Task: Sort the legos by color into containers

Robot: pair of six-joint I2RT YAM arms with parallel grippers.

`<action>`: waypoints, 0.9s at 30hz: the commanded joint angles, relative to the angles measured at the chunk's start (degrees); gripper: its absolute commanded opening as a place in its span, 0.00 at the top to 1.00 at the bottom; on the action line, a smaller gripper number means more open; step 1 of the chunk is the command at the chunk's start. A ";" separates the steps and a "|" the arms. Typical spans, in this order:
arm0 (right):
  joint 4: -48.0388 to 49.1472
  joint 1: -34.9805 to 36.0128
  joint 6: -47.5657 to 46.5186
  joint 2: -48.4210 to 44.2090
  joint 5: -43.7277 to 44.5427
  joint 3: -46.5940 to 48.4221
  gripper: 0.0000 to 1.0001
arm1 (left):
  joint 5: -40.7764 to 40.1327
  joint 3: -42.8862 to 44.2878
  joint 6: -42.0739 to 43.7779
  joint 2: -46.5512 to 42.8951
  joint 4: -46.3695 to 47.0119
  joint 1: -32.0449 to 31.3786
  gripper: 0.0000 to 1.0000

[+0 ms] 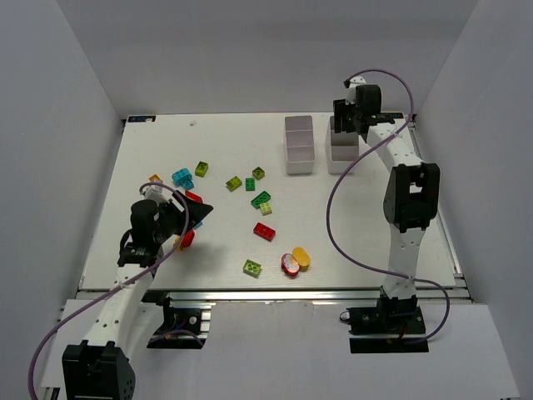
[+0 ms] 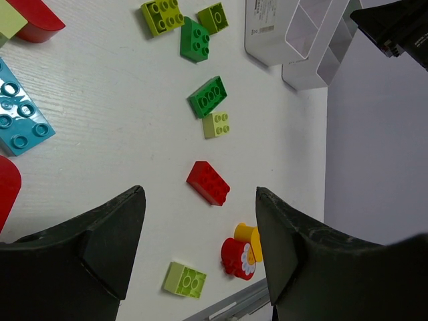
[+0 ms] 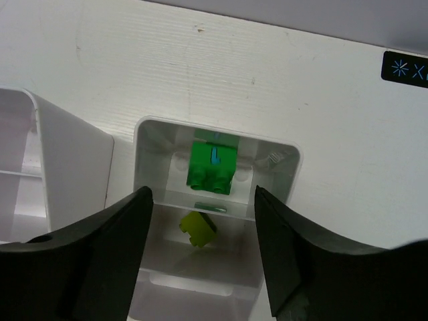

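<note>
Right side: your right gripper [image 3: 200, 200] hangs over the far end of the right bin [image 1: 342, 155], fingers spread, nothing pinched.
- Green brick [image 3: 211, 166] lies in the end compartment.
- Lime brick [image 3: 198, 229] is in the next compartment, tilted. From the wrist view you can't tell whether it rests on the floor or is in mid-air.
- Left bin [image 1: 299, 165] stands just beside the right one; it is empty.

Left side: your left gripper [image 2: 198, 197] hovers above the left part of the table [image 1: 225, 142], jaws apart and empty.

The other legos lie unsorted on the table:
- cyan brick [image 2: 20, 117] near the left gripper
- dark green brick [image 2: 208, 97] mid-table
- red brick [image 2: 208, 182] nearer you
- pale lime brick [image 2: 184, 279] beside a red round piece [image 2: 237, 259] by the near edge
</note>
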 commanded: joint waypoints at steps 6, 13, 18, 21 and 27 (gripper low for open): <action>2.16 -1.19 -0.80 -2.01 -2.14 3.55 0.25 | 0.83 3.89 1.17 3.09 0.57 -0.11 0.24; -1.71 -4.53 -13.87 -15.24 -33.56 -4.69 0.29 | -3.03 9.77 2.22 10.91 -0.22 -5.81 0.47; -7.77 -4.45 -32.40 -27.57 -57.26 -19.62 0.64 | -8.91 20.03 4.33 22.49 -5.04 -11.97 0.75; -7.95 -3.31 -36.12 -35.04 -58.05 -30.08 0.77 | -14.80 29.07 8.54 31.62 -10.49 -17.24 0.66; -6.46 -2.43 -33.68 -45.69 -55.95 -43.54 0.33 | -27.00 45.97 15.14 48.78 -22.18 -24.81 0.36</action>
